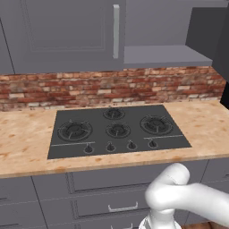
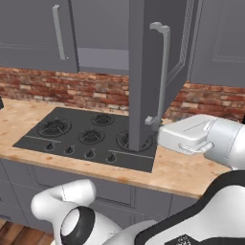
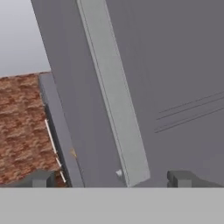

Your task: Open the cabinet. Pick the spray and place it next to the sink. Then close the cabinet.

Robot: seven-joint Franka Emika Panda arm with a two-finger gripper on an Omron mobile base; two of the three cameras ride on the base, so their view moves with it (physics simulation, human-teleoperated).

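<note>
So the cabinet [image 2: 100, 33] has its right door [image 2: 143, 72] swung out over the stove [image 1: 117, 129], left door shut. The gripper [image 3: 111, 178] sits at the bottom of that door's silver handle [image 2: 162, 72], jaws wide apart, gripping nothing. I can't spot the spray anywhere. Big risk imo: the arm bumps the door on the way in and knocks it partway shut.

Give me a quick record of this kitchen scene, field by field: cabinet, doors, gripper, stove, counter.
cabinet: dark grey wall cabinet above the stove
right door: right door swung open, edge toward the camera
left door: left door shut
gripper: gripper open, fingertips either side of the handle near its lower end
stove: black stove, four burners, nothing on it
counter: light counter
spray: not visible
</note>
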